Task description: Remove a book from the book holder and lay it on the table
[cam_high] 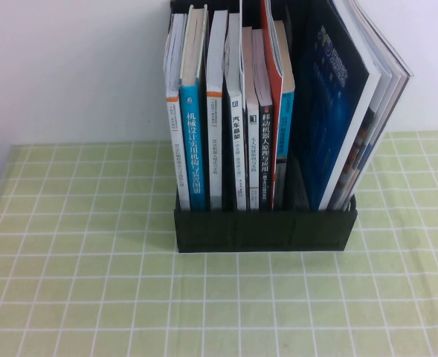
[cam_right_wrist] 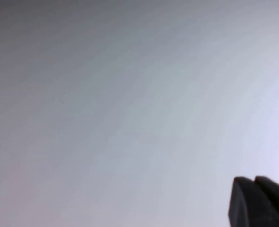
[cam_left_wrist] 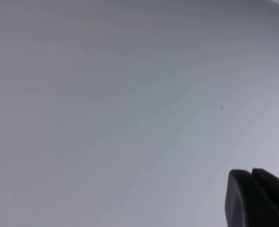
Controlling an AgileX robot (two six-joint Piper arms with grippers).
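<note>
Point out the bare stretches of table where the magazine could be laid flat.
The table is bare in front of the book holder and on both of its sides; the left is wider. Inside the holder it is crowded: upright paperbacks fill the left, the magazine leans on the right. Left gripper and right gripper face only blank wall.

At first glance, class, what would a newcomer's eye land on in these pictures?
The black book holder at the middle of the green-grid table, packed with upright paperbacks. Next, the big thin book leaning at the holder's right end, its dark blue side facing the camera. Neither arm shows over the table: the left gripper and right gripper appear only as dark tips against blank grey in their wrist views.
</note>
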